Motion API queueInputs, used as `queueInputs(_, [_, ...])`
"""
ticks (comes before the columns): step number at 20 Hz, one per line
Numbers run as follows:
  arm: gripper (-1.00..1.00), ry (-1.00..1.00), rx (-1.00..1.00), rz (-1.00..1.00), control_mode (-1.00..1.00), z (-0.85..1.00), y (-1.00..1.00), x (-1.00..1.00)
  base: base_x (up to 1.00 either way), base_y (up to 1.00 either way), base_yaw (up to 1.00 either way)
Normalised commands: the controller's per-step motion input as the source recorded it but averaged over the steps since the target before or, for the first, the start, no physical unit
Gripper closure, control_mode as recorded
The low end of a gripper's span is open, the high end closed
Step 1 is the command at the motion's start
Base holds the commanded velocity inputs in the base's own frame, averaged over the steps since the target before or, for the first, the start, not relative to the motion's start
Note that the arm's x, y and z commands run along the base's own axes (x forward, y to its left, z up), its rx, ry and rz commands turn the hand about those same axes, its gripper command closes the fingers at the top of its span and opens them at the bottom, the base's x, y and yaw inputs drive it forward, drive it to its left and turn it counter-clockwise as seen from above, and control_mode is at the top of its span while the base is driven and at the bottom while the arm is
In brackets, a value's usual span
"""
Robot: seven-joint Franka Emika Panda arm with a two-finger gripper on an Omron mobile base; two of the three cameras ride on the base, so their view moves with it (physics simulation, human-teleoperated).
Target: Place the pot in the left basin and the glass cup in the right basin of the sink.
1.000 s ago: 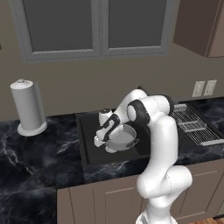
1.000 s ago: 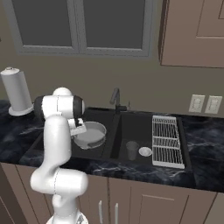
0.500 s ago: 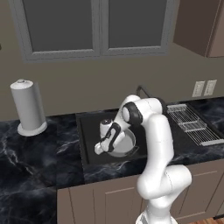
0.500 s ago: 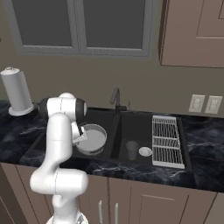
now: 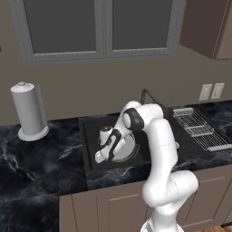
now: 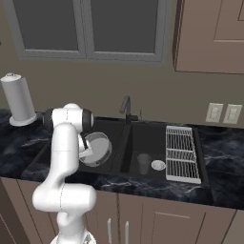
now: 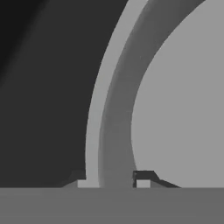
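Scene: a simulated kitchen held a black two-basin countertop sink (image 6: 205, 167) set into dark marbled stone, below a window.
Pot: the wide, shallow round grey metal pot (image 6: 97, 150) sat low inside the plain dark left basin (image 5: 90, 154), seemingly on or just above its floor.
Gripper: the white arm's two-finger gripper (image 7: 111, 178) reached down into that basin at the pot's rim; in the hand view one dark tip stood outside the rim wall and one inside, and whether they pinched the rim or had let go I could not tell.
Cup: the small translucent grey glass cup (image 6: 143, 163) stood upright in the right basin (image 6: 157, 138), beside a small white round object (image 6: 158, 165) and near the white wire rack (image 6: 182, 152).
Progress: judged from these positions, both items already lay in their proper basins, so releasing the pot was the step in hand.
Doing it well: spread the tips fully clear of the rim wall before lifting, then rise straight up so the pot is not dragged or tipped.
Edges: the basin's left wall lay close beside the hand, and the central divider ran just beyond the pot.
Open room: free space was upward; the dark curved faucet (image 6: 126, 106) stood behind the divider, well clear of a vertical exit.
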Motion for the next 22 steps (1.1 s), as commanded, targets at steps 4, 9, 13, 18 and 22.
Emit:
queueInputs(4, [-1.00, 0.09, -0.04, 0.01, -1.00, 0.06, 0.03, 0.03, 0.00, 0.00, 0.00])
queueInputs(9, [-1.00, 0.14, -0.06, 0.00, -1.00, 0.48, 0.02, 0.00, 0.00, 0.00, 0.00])
queueInputs(13, [-1.00, 0.19, -0.02, -0.01, -1.00, 0.83, 0.03, 0.00, 0.00, 0.00, 0.00])
queueInputs(18, [-1.00, 0.19, -0.02, 0.00, -1.00, 0.87, 0.05, -0.01, 0.00, 0.00, 0.00])
queueInputs(22, [-1.00, 0.18, -0.01, 0.00, -1.00, 0.83, 0.01, -0.12, 0.00, 0.00, 0.00])
